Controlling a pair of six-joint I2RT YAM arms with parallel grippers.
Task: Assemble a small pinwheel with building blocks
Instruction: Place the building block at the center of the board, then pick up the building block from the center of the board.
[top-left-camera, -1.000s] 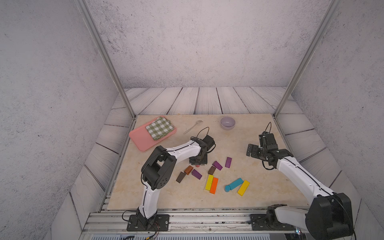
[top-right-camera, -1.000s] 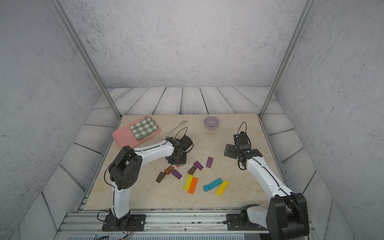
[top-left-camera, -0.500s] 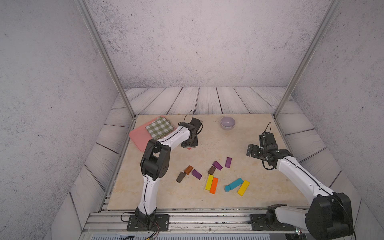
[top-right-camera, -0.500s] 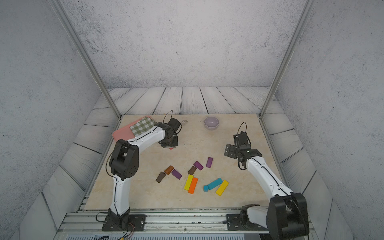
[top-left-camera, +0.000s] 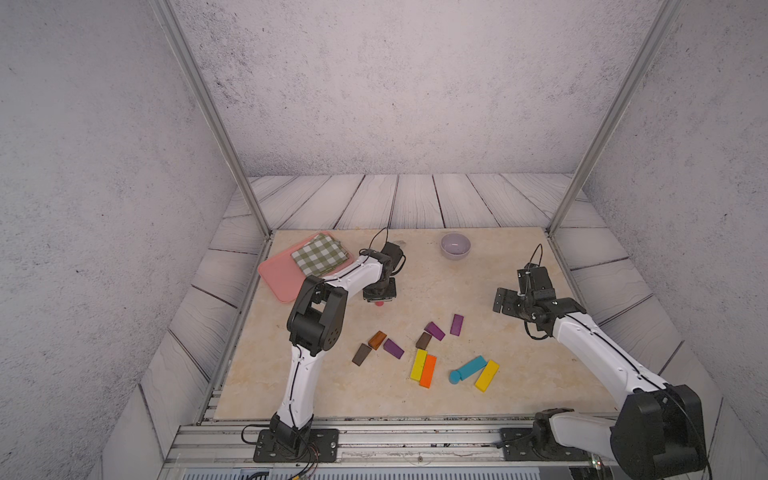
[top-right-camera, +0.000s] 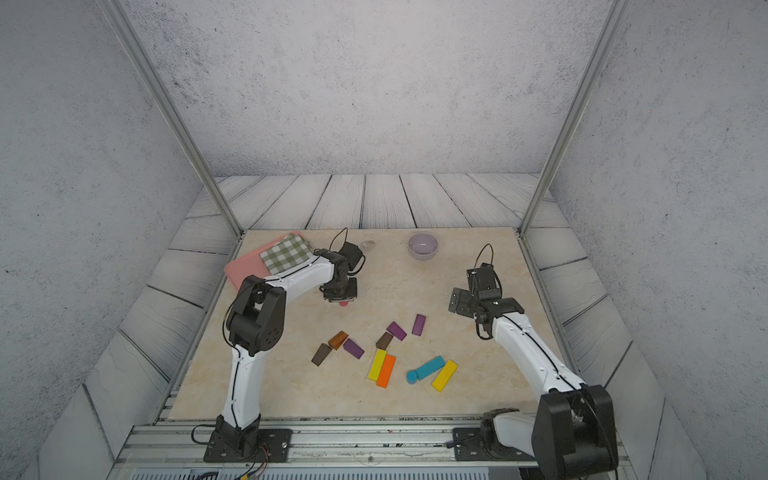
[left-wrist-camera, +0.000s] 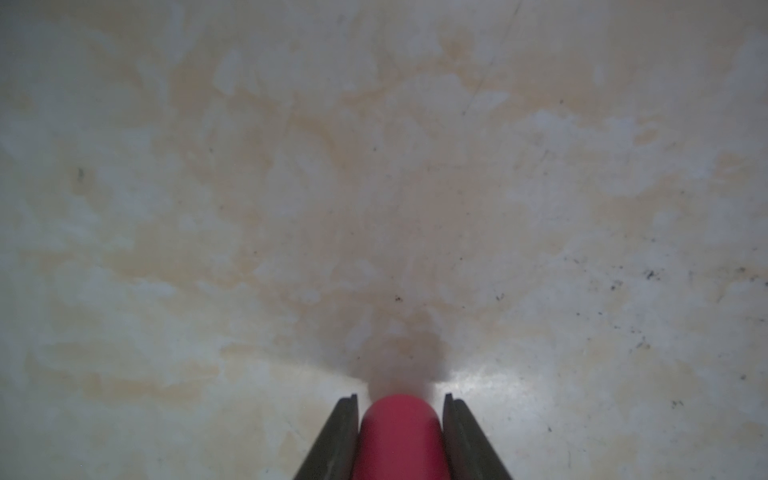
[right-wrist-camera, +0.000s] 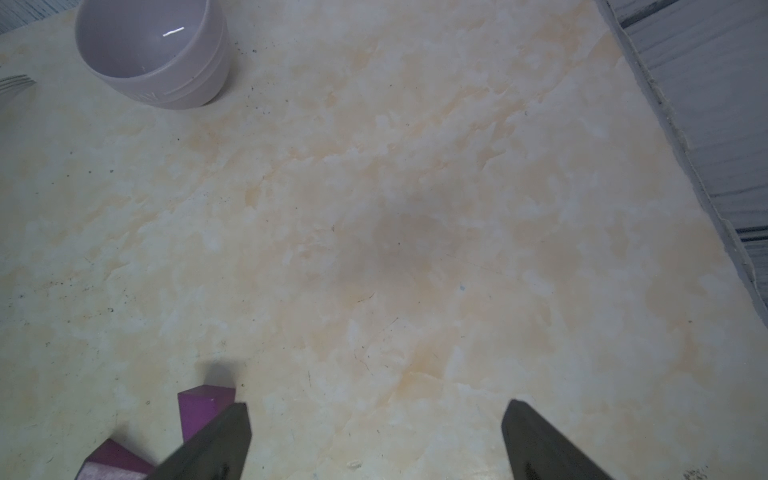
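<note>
While the loose building blocks (top-left-camera: 428, 371) lie in the lower middle of a top view, the left gripper (top-left-camera: 379, 300), higher in the frame, pinches the pink cylinder (left-wrist-camera: 399, 440) just over the bare table (left-wrist-camera: 374, 166); the right gripper (right-wrist-camera: 374, 436), at middle right, stands spread and empty; the step seems to be placing the hub; next it calls for a gentle lowering, then release.

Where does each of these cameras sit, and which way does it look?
Both top views: one head high above the near edge, looking down at the table; left arm and right arm show nearly whole.
Left wrist: on the left arm, looking down at the table past the left tool, shut on a pink cylinder.
Right wrist: on the right arm, looking past the open right tool towards the lilac bowl.
Shared: that bowl also shows in both top views.
</note>
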